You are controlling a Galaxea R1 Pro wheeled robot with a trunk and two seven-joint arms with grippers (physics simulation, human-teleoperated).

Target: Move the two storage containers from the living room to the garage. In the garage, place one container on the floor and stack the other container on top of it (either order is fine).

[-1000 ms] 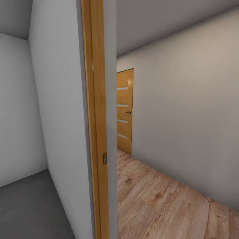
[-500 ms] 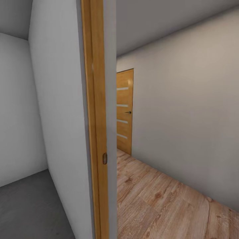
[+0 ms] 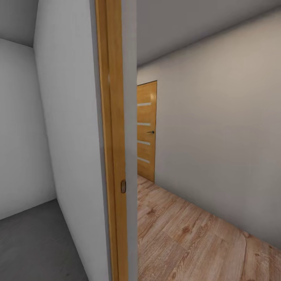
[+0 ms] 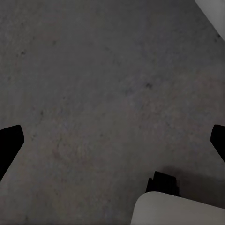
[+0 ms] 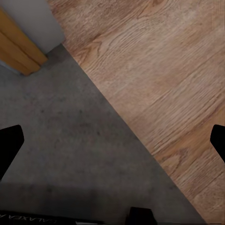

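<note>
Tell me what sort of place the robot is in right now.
Likely a doorway inside a house, between two rooms: a wooden door frame ends a white wall, with grey concrete floor on one side and a wood-plank floor leading to a wooden door on the other.

Right gripper point(image 5: 112, 140) with black fingertips point(image 5: 10, 143) spread wide and empty, dark-grey concrete floor point(image 5: 70, 136) meeting light wood-plank flooring point(image 5: 159, 70), wooden door frame point(image 5: 16, 49), white wall corner point(image 5: 37, 18)
</note>
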